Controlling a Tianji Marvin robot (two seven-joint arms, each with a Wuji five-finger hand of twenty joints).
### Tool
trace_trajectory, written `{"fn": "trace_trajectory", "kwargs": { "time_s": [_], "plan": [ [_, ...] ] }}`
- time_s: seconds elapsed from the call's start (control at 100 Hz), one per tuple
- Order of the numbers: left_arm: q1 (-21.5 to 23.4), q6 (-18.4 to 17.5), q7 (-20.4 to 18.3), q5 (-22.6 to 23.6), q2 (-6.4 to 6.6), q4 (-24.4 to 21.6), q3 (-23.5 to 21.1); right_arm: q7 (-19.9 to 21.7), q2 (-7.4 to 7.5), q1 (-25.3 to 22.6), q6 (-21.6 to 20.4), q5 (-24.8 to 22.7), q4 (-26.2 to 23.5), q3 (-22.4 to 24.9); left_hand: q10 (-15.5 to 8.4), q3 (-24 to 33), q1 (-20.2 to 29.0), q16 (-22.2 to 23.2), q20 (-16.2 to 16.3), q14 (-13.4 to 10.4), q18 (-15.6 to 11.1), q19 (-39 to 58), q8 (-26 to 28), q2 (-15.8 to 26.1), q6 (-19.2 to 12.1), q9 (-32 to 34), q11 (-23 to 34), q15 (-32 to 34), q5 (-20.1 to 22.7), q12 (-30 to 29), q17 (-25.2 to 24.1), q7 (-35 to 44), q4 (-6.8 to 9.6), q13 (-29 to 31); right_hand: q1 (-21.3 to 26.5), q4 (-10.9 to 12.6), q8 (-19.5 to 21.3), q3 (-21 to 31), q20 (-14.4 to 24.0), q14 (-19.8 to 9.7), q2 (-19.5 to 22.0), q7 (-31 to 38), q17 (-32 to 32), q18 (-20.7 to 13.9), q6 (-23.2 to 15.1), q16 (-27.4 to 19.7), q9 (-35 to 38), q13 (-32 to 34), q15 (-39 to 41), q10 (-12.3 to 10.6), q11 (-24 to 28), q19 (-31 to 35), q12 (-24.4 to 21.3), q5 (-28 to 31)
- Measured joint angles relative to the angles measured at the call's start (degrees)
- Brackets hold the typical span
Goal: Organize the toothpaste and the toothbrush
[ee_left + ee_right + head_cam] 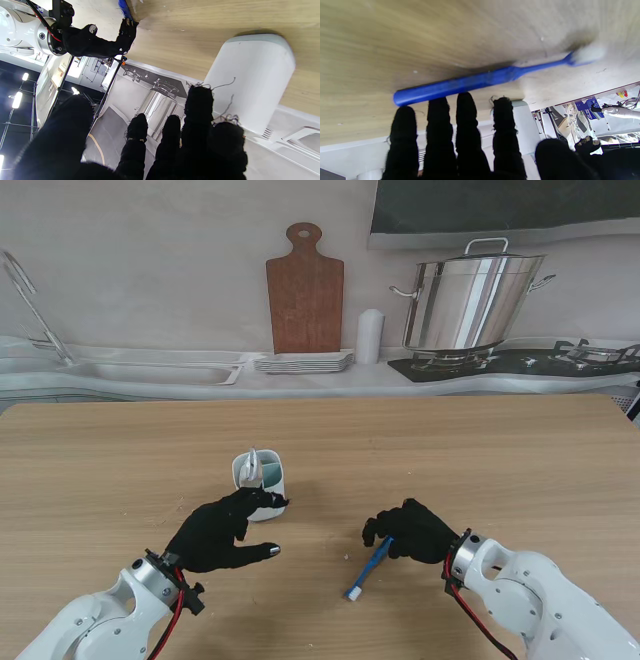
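Pale wood grain covers the surface [120,460] in front of us. Our left robot hand [222,532], gloved in black, hovers with its fingers spread and nothing in its grasp; the fingertips [199,100] reach just beside a white cup [262,476] that stands upright near the middle of the surface. A white toothpaste tube [254,463] rests inside that cup, its flat end poking up past the rim. To the right of the cup and a little nearer to us, a blue toothbrush [368,569] lies flat on the wood, its white bristle head pointing toward us and its handle end angled away. Our right robot hand [412,530], also in a black glove, sits over the handle end with its fingers [467,105] pointing across toward the handle; they appear to touch it, but we cannot tell whether they grip it. The two hands are apart, with the toothbrush between them.
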Motion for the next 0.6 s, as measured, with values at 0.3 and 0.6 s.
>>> {"fn": "trace_trajectory", "kwargs": {
  "time_s": [0.3,0.6],
  "plan": [
    [1.34,0.23,0.72,0.28,-0.02,0.69,-0.95,-2.19,0.27,2.34,-1.3,-0.55,2.26,-3.38,0.0,0.0,0.01,0.0,0.01,0.32,0.45,-0.02,0.01,0.02,0.0,0.0,0.0,0.0,0.01,0.0,-0.05,0.02,0.0,0.0,0.0,0.0,1.65,0.0,1.3,0.03,0.01,1.93,3.98,0.13,-1.68,3.57,3.12,0.75,6.01,-0.89,2.04,2.45,1.22,3.21],
    [2.49,-0.23,1.52,0.55,-0.14,1.0,-2.19,-3.12,0.14,4.92,1.87,2.6,3.31,-7.56,0.0,0.01,0.01,0.0,0.61,0.33,0.45,-0.05,0.01,0.04,0.0,0.63,0.03,0.0,0.01,0.0,-0.07,0.09,0.01,0.0,0.08,0.0,3.08,0.0,4.96,0.15,0.01,3.18,18.39,0.14,-1.69,6.42,15.16,8.79,10.65,-0.91,5.76,11.17,2.4,11.55]
  ]
}}
